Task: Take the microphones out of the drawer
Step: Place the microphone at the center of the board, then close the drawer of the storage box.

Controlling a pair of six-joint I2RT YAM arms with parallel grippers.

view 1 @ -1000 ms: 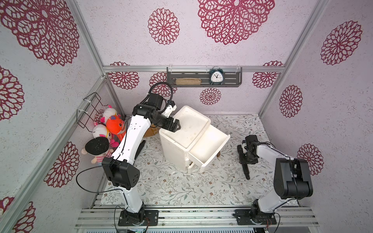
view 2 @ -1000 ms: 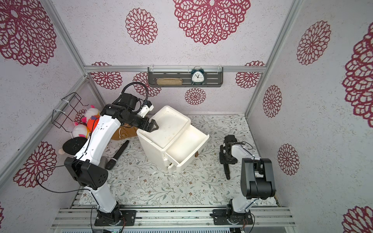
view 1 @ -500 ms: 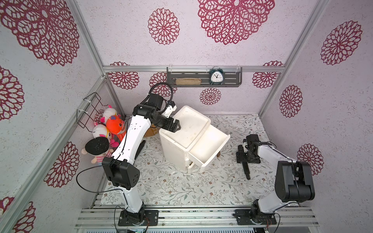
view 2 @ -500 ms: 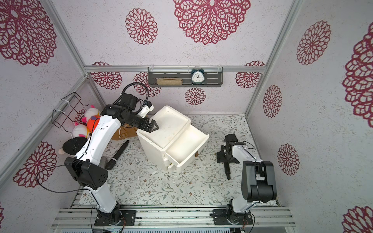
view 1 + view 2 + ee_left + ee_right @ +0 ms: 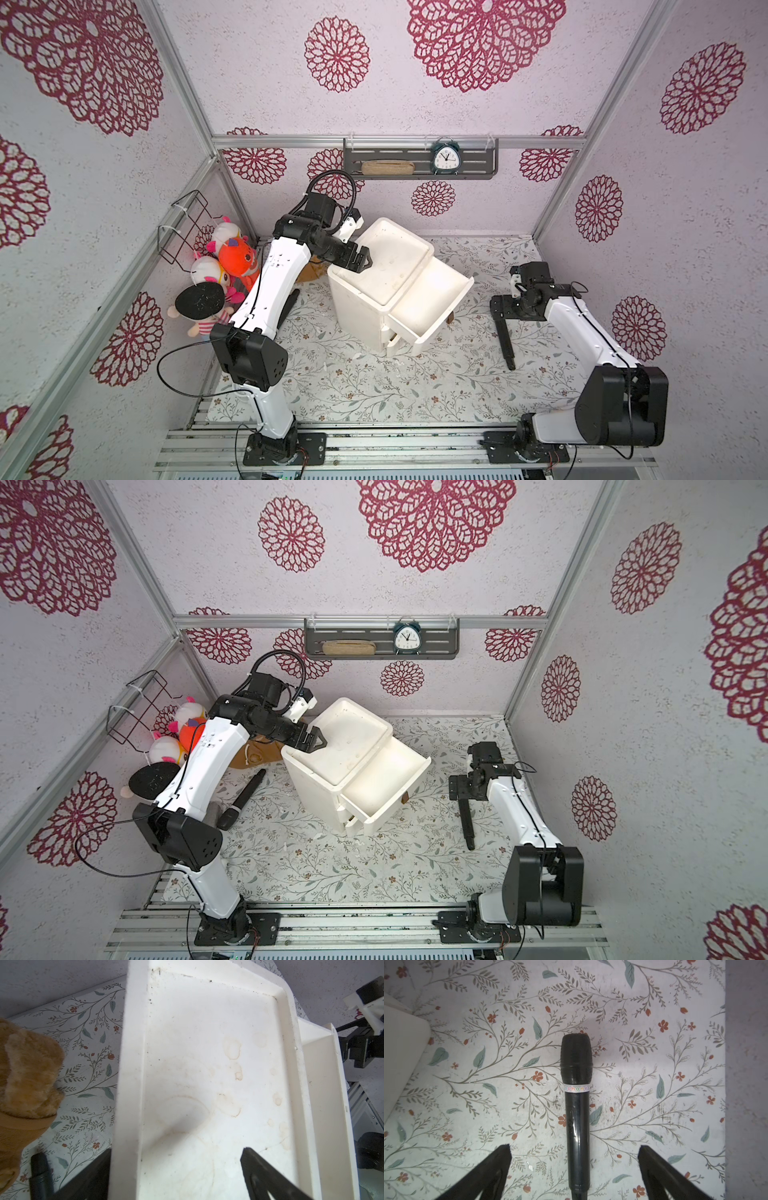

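Evidently at release — microphone lies on the table, clear of the drawer; both jaws gape empty — next, lift away.

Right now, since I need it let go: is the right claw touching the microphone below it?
Apart. The right wrist view shows the right claw open, floral mat showing between it and the microphone on both sides.

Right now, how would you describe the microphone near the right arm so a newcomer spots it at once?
Find the white drawer unit mid-mat. On its open-drawer side a black microphone lies flat on the floral mat, between the open fingers of the right gripper. The other microphone lies beside the left arm, near the plush toys.
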